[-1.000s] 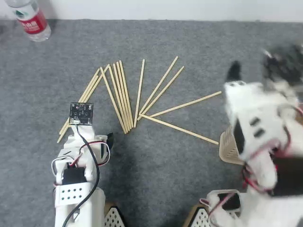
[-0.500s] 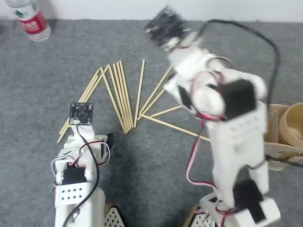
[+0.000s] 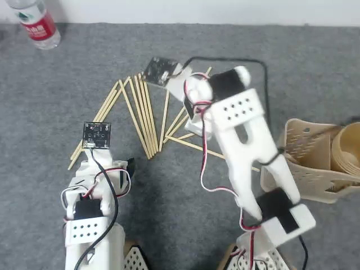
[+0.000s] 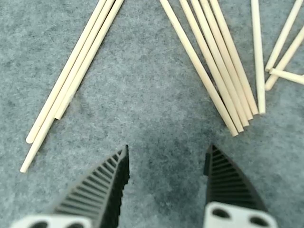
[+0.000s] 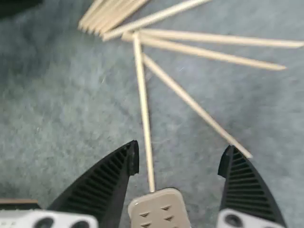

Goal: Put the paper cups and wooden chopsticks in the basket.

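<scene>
Wooden chopsticks [image 3: 140, 112] are noted spread in a loose fan on the grey carpet [image 3: 50, 95], one reaching right up to the basket [image 3: 301, 171] at the table's right side. Paper cups [image 3: 346, 147] appear to be nested inside the basket already.

Each stick is thin, straight, pale and of bare wood. They are judged light and stiff, not fragile, and likely to roll or pivot if nudged at one end. They lie flat in the short carpet pile, so little is left to get under. A pinch across the width near mid-length is advised, to keep a stick level when lifted. The tight bundle would be harder to separate than the lone sticks at the fan's right side.

The basket is a slotted beige plastic shell and looks rigid.

The left gripper [image 4: 168, 152] is seen spread wide and empty, over bare carpet between two groups of sticks. The right gripper [image 5: 183, 147] is likewise spread wide, with nothing held. One single stick [image 5: 142, 104] runs in between its jaws.
</scene>
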Controlling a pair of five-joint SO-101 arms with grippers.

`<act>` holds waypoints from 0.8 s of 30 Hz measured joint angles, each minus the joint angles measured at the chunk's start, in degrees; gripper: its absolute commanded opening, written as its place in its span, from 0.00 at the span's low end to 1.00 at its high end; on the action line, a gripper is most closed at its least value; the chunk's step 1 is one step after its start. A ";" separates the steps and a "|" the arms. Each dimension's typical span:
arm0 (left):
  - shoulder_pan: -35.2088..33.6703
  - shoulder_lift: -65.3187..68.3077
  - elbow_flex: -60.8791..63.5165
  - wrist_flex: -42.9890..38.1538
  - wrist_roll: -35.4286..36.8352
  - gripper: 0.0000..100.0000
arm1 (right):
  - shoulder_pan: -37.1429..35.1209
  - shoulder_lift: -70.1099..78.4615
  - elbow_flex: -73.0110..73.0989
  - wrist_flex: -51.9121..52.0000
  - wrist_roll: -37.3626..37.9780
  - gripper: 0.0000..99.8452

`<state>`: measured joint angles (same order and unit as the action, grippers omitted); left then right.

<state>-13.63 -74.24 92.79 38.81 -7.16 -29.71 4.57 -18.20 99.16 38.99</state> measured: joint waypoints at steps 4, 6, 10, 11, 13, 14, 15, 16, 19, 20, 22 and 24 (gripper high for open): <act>0.00 0.00 0.00 0.00 0.00 0.24 | 0.70 4.22 6.51 -5.89 0.62 0.27; 0.00 0.00 0.00 0.00 0.00 0.24 | 0.70 5.98 9.32 -9.05 0.62 0.27; 0.00 0.00 0.00 0.00 0.00 0.24 | 0.35 9.76 12.48 -13.98 1.41 0.27; 0.00 0.00 0.00 0.00 0.00 0.24 | 0.35 10.73 13.27 -14.77 2.37 0.27; 0.00 0.00 0.00 0.00 0.00 0.24 | 0.35 13.45 13.71 -15.47 3.96 0.27; 0.00 0.00 0.00 0.00 0.00 0.24 | 0.35 14.95 13.71 -16.00 4.40 0.27; 0.00 0.00 0.00 0.00 0.00 0.24 | 0.35 16.26 13.71 -16.53 4.66 0.27; 0.00 0.00 0.00 0.00 0.00 0.24 | 0.35 17.49 13.71 -17.05 4.92 0.27; 0.00 0.00 0.00 0.00 0.00 0.24 | 0.44 20.04 13.71 -18.55 5.19 0.27; 0.00 0.00 0.00 0.00 0.00 0.24 | 0.44 20.84 13.71 -19.08 5.19 0.27; 0.00 0.00 0.00 0.00 0.00 0.24 | 0.35 22.51 13.71 -20.13 5.19 0.27; 0.00 0.00 0.00 0.00 0.00 0.24 | 0.35 23.56 13.71 -21.54 5.19 0.27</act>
<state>-13.63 -74.24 92.79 38.81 -7.16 -29.36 28.13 -4.48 77.63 44.18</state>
